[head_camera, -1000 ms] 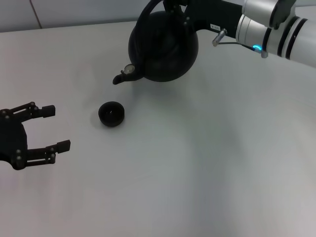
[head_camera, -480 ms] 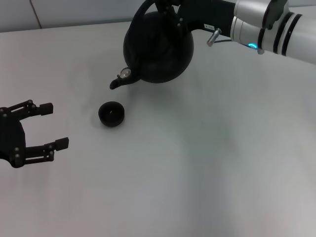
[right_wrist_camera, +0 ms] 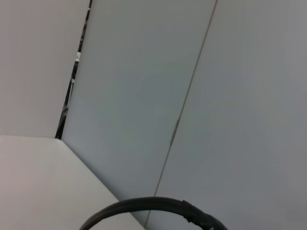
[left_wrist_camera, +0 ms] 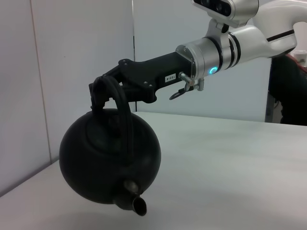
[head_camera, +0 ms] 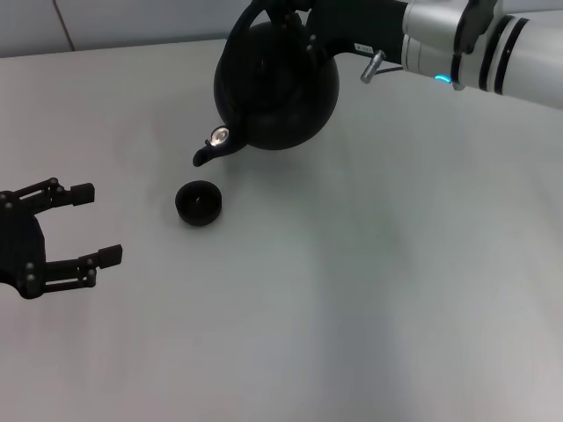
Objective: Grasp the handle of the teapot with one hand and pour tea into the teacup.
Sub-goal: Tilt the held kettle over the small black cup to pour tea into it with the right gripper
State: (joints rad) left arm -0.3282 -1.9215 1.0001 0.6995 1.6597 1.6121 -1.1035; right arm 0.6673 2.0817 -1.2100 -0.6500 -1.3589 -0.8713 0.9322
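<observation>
The matte-black teapot (head_camera: 277,88) hangs in the air at the back of the table, tilted with its spout (head_camera: 206,155) pointing down and to the left. My right gripper (head_camera: 286,13) is shut on its arched handle (head_camera: 255,13). The left wrist view shows the teapot (left_wrist_camera: 108,163) hanging from the handle (left_wrist_camera: 122,108) in the right gripper (left_wrist_camera: 103,93). The small black teacup (head_camera: 198,202) stands on the table just below and a little in front of the spout, apart from it. My left gripper (head_camera: 92,224) is open and empty at the left, beside the cup.
The white table (head_camera: 369,290) carries only the cup. A wall (head_camera: 123,22) runs behind its far edge. The right wrist view shows the wall panels and part of the handle's arc (right_wrist_camera: 153,206).
The right gripper has carried the teapot a little to the left and the spout has dipped lower toward the cup. The left gripper and the cup have not moved.
</observation>
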